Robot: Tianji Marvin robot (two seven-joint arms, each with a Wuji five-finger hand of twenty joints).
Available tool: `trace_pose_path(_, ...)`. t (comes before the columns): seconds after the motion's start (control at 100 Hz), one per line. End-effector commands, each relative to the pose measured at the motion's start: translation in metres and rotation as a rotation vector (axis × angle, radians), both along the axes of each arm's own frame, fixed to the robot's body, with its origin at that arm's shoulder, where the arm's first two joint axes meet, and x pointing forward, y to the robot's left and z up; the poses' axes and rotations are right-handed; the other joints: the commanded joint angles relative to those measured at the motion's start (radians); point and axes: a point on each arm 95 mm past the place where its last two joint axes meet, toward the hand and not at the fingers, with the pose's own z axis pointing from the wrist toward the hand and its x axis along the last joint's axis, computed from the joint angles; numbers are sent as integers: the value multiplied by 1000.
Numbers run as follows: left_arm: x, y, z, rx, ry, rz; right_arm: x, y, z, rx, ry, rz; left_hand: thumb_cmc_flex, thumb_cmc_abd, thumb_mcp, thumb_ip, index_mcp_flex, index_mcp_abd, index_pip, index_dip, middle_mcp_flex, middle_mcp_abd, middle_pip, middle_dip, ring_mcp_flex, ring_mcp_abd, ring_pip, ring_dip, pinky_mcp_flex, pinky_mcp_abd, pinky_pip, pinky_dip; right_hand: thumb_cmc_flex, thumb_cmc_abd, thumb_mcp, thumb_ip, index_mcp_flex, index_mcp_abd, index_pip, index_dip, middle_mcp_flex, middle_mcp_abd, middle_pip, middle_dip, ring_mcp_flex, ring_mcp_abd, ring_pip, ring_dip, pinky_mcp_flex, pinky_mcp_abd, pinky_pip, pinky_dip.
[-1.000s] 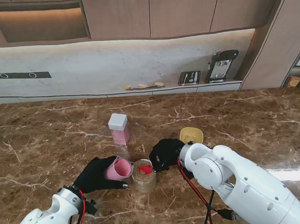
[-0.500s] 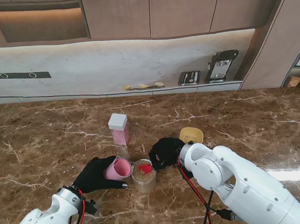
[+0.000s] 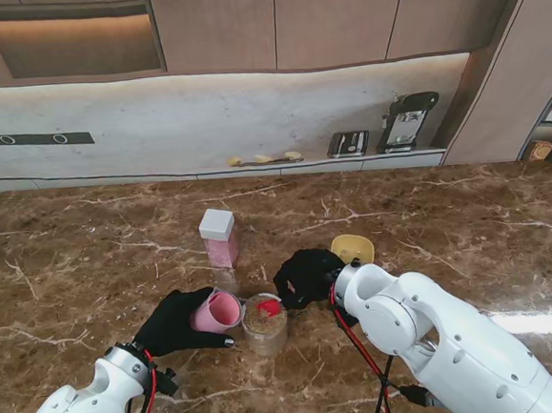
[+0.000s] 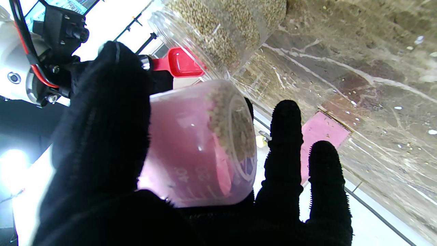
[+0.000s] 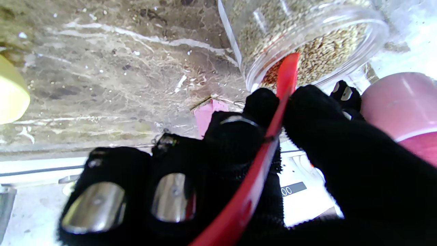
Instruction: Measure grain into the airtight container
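Note:
A clear round jar (image 3: pixel 264 323) of brown grain (image 5: pixel 307 51) stands between my hands. My right hand (image 3: pixel 305 278) is shut on a red scoop (image 3: pixel 268 309), its bowl over the jar's mouth; the handle (image 5: pixel 259 164) runs between thumb and fingers. My left hand (image 3: pixel 173 321) is shut on a pink measuring cup (image 3: pixel 216 313), tilted with its mouth toward the jar. Some grain lies inside the cup (image 4: pixel 205 143). A tall pink container (image 3: pixel 219 238) with a white lid stands farther from me.
A yellow lid-like object (image 3: pixel 352 249) lies just beyond my right hand. Scattered grains dot the brown marble table (image 3: pixel 88 250). A wall counter with appliances (image 3: pixel 405 120) runs along the far side.
The right hand and forearm have risen slightly, with the red scoop staying at the jar's mouth. The left hand and cup have not moved.

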Motion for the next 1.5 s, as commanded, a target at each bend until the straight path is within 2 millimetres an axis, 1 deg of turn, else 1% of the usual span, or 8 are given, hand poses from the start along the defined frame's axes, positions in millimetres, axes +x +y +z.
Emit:
trace_pose_path(0.0,-3,-1,-3,0,6,-2,-4,2,0,7,1,8,231,250,318,-25,220,-206,186,1,119,-56,57,20,0,-25,9,7,-18,18,-1,-2,-4,-25,69,-8,33,-15,31,-9,63,-26,51,23,34,-23,77,48,49,-23,175,38)
trace_pose_path(0.26,-3,-1,-2,0,7,-2,-11,6,8,-15,-72,37,231,251,318,-24,221,-208,185,1,120,-55,58,19,0,-24,9,7,-19,19,-5,-3,12,-47,89,-14,53,5,50,-44,64,-14,61,16,33,-8,81,57,50,-17,185,72)
trace_pose_path(0.58,-4,1,-1,1,-1,3,-23,13,15,-66,-171,84,230,252,319,-25,221,-210,185,2,120,-58,59,19,3,-28,8,7,-19,19,-5,-3,4,-49,102,-17,64,8,67,-44,64,-18,70,13,33,-9,85,62,52,-20,194,90)
trace_pose_path(1.02,-5,2,-2,-2,-1,5,-27,21,7,-156,-332,81,230,250,319,-25,221,-206,185,1,119,-55,58,18,0,-27,6,6,-19,18,-6,-3,8,-54,107,-18,75,4,69,-53,64,-20,79,9,33,-11,92,68,54,-28,201,109)
trace_pose_path(1.35,-5,2,-2,-1,3,6,-24,23,0,-217,-364,86,230,249,321,-25,222,-205,184,0,121,-53,60,19,0,-25,7,6,-21,20,-10,-4,12,-58,108,-18,78,2,71,-61,64,-18,83,5,33,-9,94,70,55,-30,202,115)
trace_pose_path(1.49,-5,2,-2,-1,4,5,-23,23,-3,-232,-349,85,228,250,322,-25,221,-205,183,0,120,-55,60,18,1,-25,7,7,-21,20,-9,-4,14,-59,109,-18,78,3,72,-64,64,-18,85,4,33,-9,94,71,55,-31,202,118)
